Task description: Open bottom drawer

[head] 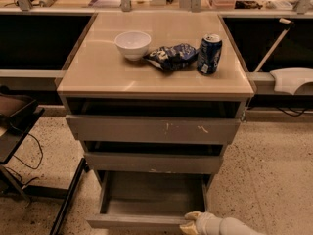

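The narrow grey handleless bottom drawer [146, 196] stands well out at lower centre, its shallow tray exposed. The white gripper [191, 223] sits at the front panel's right end, probably hooked there for pulling; whether it clamps the panel, I cannot tell.

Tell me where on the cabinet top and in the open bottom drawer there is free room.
The cabinet top is bare along its front edge, before the white bowl, chip bag and blue can, which crowd the middle row. The bottom drawer is bare inside; the end effector is at its front panel's right end.
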Motion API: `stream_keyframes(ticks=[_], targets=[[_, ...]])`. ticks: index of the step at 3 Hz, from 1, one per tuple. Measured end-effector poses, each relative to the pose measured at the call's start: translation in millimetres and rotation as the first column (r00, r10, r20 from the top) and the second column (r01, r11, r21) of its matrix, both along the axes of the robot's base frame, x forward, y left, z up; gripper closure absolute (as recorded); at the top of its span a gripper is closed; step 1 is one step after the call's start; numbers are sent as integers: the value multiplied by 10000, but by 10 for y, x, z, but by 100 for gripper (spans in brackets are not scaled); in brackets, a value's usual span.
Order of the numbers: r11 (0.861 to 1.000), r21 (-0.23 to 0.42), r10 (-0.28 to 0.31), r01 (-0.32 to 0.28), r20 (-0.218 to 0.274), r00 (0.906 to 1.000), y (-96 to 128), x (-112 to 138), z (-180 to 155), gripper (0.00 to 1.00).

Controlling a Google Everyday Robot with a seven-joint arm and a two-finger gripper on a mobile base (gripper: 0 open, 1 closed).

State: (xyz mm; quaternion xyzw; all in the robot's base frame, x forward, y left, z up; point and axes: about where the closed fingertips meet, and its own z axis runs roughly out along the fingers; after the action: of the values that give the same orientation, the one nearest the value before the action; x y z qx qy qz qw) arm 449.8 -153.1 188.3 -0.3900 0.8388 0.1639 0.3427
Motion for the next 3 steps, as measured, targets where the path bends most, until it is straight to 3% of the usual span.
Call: stream_keyframes(ticks=[1,3], targets=[[9996,-13,296,-297,-248,9993,23,-238,-90,100],[9996,-12,298,-298,-248,9992,28,-237,-21,58]])
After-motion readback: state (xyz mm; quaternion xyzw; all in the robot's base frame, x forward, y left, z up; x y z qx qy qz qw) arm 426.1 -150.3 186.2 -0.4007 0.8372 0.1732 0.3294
